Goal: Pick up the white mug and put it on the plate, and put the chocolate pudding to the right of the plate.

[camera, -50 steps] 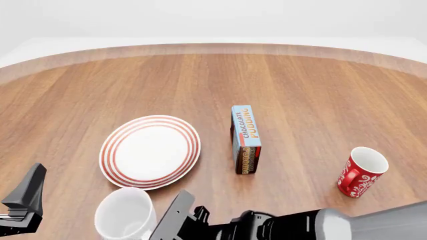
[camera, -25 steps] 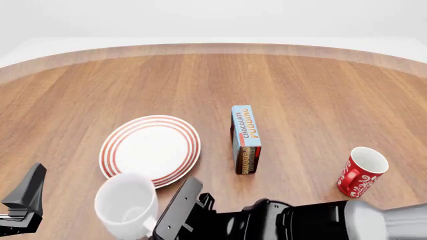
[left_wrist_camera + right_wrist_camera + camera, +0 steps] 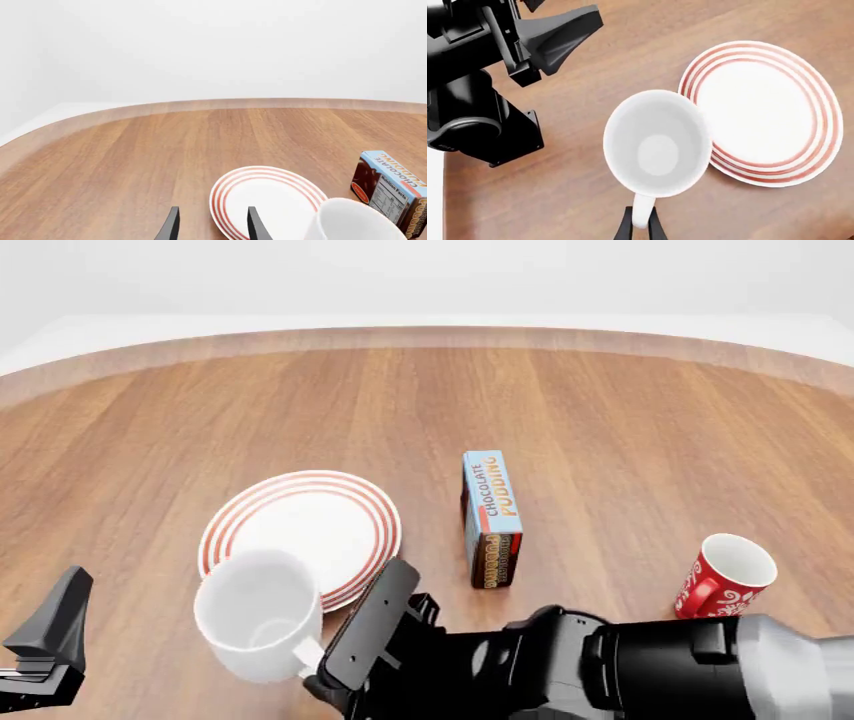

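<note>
The white mug (image 3: 258, 615) hangs upright in the air, held by its handle in my shut right gripper (image 3: 320, 660). It overlaps the near-left edge of the red-ringed plate (image 3: 340, 510). In the right wrist view the mug (image 3: 657, 142) covers a bit of the plate's rim (image 3: 760, 110), and the gripper (image 3: 640, 230) pinches the handle. The chocolate pudding box (image 3: 490, 515) stands right of the plate. My left gripper (image 3: 212, 230) is open and empty, low at the front left (image 3: 47, 650). The left wrist view also shows the plate (image 3: 267, 200), mug (image 3: 350, 220) and pudding (image 3: 390, 190).
A red mug with white patterns (image 3: 721, 583) stands at the front right, right of the pudding box. The left arm's dark body (image 3: 487, 115) lies close beside the lifted mug in the right wrist view. The wooden table (image 3: 267, 410) curves round at the far edge.
My right gripper has lifted the white mug and carried it forward, so it now overlaps the plate's near edge. The left arm has not moved.
</note>
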{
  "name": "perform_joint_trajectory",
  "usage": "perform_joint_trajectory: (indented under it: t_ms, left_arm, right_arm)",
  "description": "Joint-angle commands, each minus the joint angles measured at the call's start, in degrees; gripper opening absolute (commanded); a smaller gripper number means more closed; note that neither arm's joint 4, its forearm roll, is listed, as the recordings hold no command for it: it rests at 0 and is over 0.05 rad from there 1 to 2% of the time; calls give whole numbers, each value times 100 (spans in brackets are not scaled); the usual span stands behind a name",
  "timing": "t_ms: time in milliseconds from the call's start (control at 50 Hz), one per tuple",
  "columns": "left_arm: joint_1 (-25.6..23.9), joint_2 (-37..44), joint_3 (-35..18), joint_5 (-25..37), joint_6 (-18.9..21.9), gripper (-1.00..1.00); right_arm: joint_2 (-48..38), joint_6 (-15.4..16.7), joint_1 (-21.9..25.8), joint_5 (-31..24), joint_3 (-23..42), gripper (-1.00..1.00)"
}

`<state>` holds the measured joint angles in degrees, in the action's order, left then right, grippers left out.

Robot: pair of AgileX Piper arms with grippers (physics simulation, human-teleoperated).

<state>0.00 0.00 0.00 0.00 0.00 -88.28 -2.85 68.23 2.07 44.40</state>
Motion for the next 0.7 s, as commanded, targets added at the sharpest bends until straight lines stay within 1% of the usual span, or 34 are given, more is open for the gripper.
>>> perform_joint_trajectory:
  t_ms: [20,440,700]
  left_arm:
    - [0,0,0,0,0,100]
    - [0,0,0,0,0,100]
    - [0,0,0,0,0,100]
  right_arm:
    - [163,112,-174,-78,101,-100]
    - [172,285,-548,-59,318,-100]
    - [96,306,-718,-70,488,-100]
